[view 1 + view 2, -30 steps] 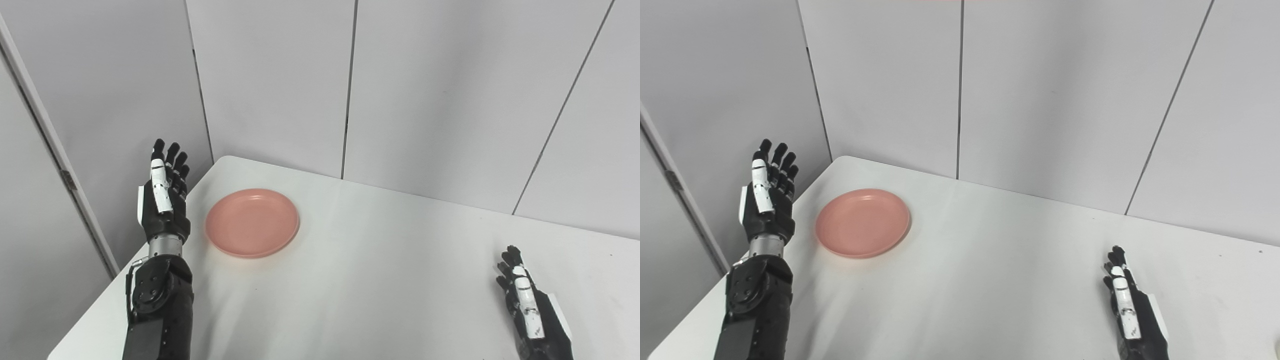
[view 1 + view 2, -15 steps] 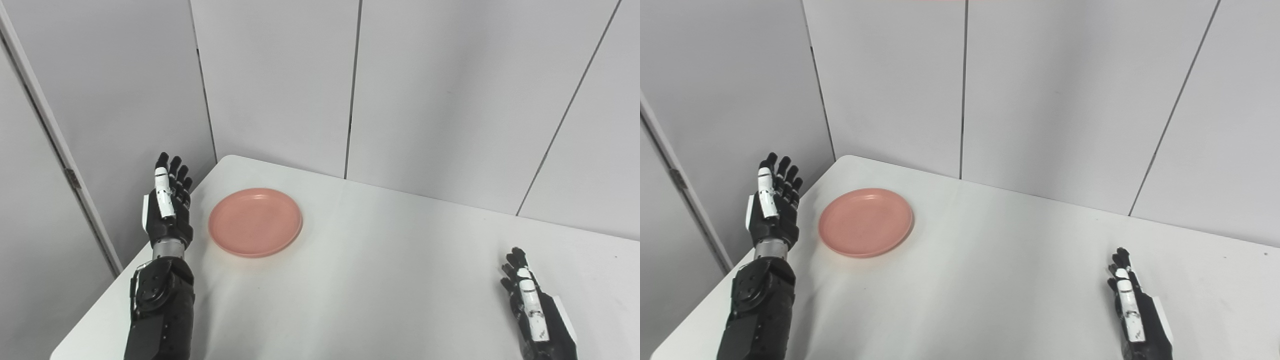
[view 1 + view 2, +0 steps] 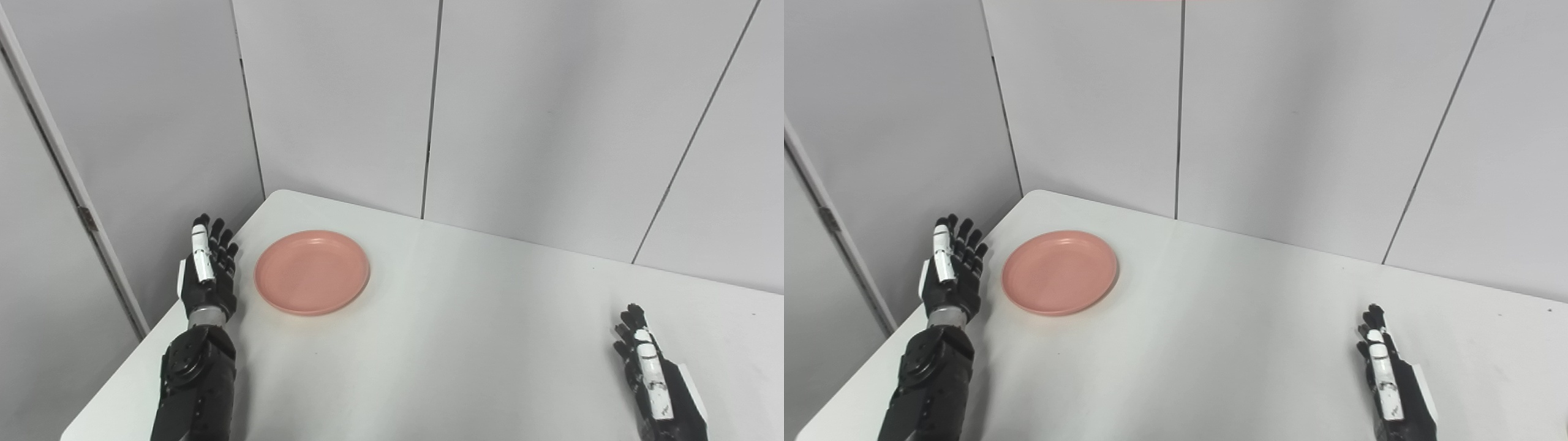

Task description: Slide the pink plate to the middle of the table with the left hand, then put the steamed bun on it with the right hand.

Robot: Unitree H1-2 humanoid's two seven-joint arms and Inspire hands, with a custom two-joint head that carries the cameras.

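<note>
One round pink plate (image 3: 312, 272), shallow, smooth, bare, rimmed

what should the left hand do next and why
Probably ease the left hand rightward until its fingers meet the near-left rim of the pink plate. The hand is open and upright just beside the plate with a gap between them, and the plate sits near the table's far-left corner, not the middle.

pink plate (image 3: 312, 272), white table (image 3: 465, 343).
</note>
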